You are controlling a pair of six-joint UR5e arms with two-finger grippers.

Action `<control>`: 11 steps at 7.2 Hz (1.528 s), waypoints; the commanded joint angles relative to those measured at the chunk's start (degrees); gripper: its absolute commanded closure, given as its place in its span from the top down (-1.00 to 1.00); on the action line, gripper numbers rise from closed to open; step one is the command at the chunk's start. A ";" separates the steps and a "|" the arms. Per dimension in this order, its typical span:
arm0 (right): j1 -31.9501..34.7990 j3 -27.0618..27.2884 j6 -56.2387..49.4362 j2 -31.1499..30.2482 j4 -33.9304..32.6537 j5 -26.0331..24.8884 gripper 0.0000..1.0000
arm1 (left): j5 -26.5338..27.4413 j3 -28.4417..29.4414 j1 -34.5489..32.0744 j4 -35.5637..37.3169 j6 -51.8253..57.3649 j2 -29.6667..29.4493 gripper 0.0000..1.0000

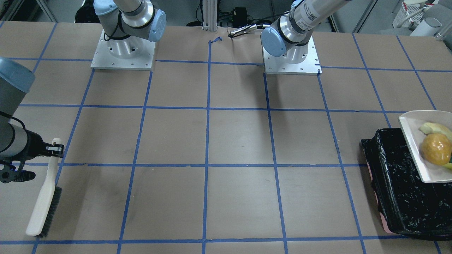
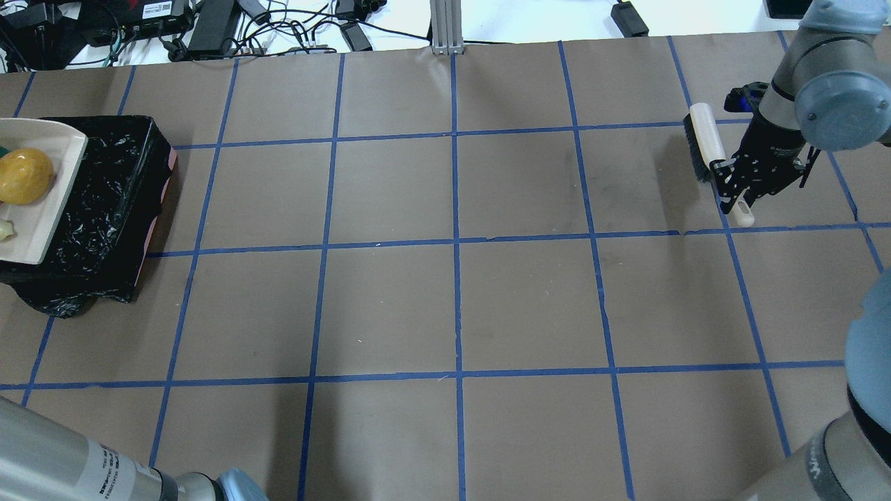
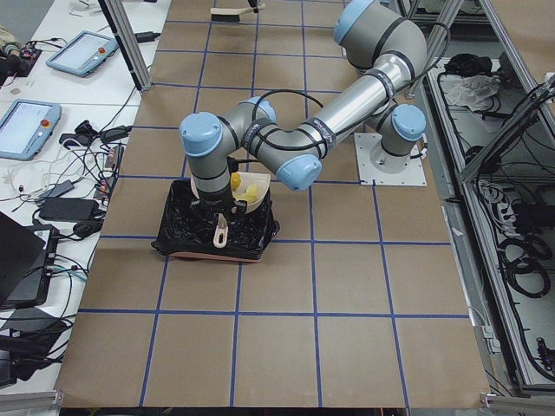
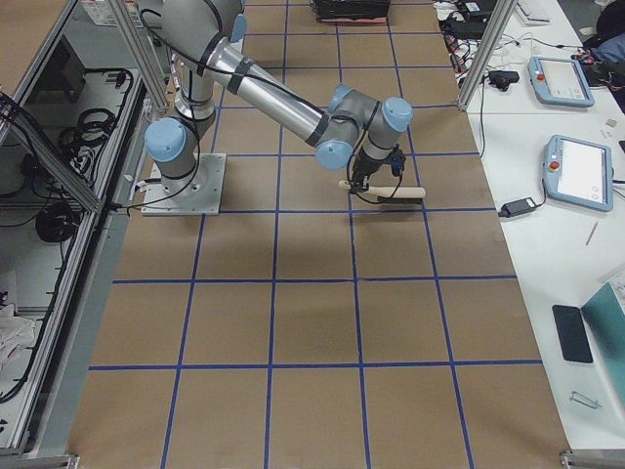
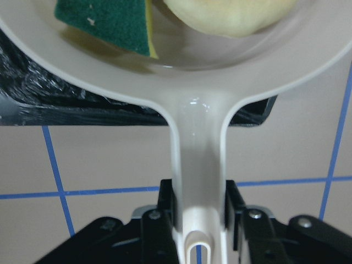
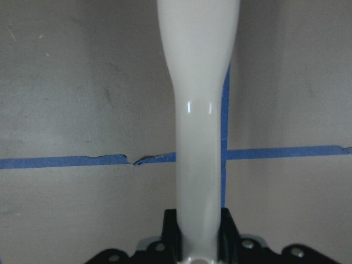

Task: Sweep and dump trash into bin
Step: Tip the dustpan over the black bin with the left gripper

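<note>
The bin (image 2: 115, 202), a box lined with crinkled glossy black plastic and showing a pinkish base at one side, stands some way in from the tabletop's (image 2: 452, 313) left edge, toward the far left corner. The left hand (image 5: 199, 204) is closed on the handle of a beige dustpan (image 2: 52, 219), one finger pressed against each side of the handle. It holds the pan above the bin, over the part of the bin that lies nearest the left edge, with the handle pointing toward that edge.

All of the trash lies in the pan, not in the bin. The yellow-orange lump (image 2: 24, 176) sits about mid-pan. The pale cream curved piece (image 1: 433, 128) is just beside it. The yellow-and-green sponge block (image 5: 104, 25) lies green face up near the root of the handle.

Well apart from all this, some way in from the tabletop's right edge and toward the far right corner, the right hand (image 2: 736, 182) is clamped on the cream handle of a brush (image 2: 704, 142). The brush has dark bristles along one side and its head points toward the far edge. It lies low and roughly level. Whether its bristles touch the brown paper of the tabletop cannot be told.
</note>
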 commanded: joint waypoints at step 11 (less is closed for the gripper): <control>0.00 -0.09 -1.54 1.12 -0.53 -0.25 -0.14 | 20.00 -3.92 -7.06 20.27 12.36 -2.18 -1.00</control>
